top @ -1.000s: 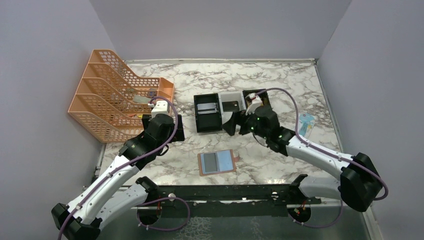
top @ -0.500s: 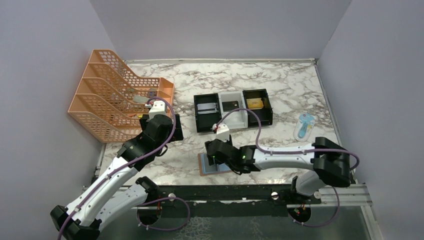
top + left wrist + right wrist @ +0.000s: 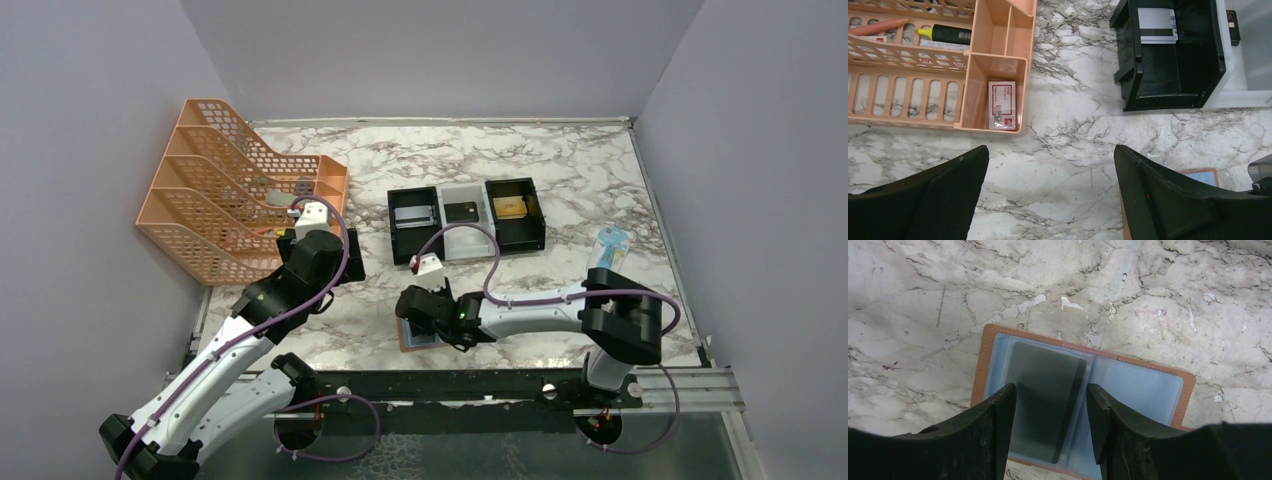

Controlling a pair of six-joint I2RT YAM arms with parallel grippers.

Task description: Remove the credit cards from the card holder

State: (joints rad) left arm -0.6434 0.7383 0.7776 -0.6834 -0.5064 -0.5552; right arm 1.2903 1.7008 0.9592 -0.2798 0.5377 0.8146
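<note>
Two black fingers (image 3: pixel 993 430) of the right gripper (image 3: pixel 1050 389) stand partly open, one on each side of a dark grey flat plastic card (image 3: pixel 1045 405). The gap between them is about as wide as the card. I cannot tell if the tips touch the card or the blue sleeve under it. The card is not lifted.

That card lies flat in the left half of the tan-brown leather card holder with light-blue lining (image 3: pixel 1143 390). The card holder lies open like a book on the white and grey marble table (image 3: pixel 560 160), near the front edge, between the two arms. Its brown rim with small stitches goes all the way round the blue. The right half shows only blue lining. From the top view the right arm hides most of it.

The left gripper (image 3: pixel 1050 150) hangs over bare marble with its black fingers (image 3: pixel 948 195) wide apart, holding nothing and touching nothing.

Farther back on the table is a black and white tray with three boxes (image 3: pixel 1130 75). A light grey card with a dark stripe (image 3: pixel 1157 25) lies in its left black box. An orange plastic mesh rack (image 3: pixel 200 200) stands on the left side of the table.
</note>
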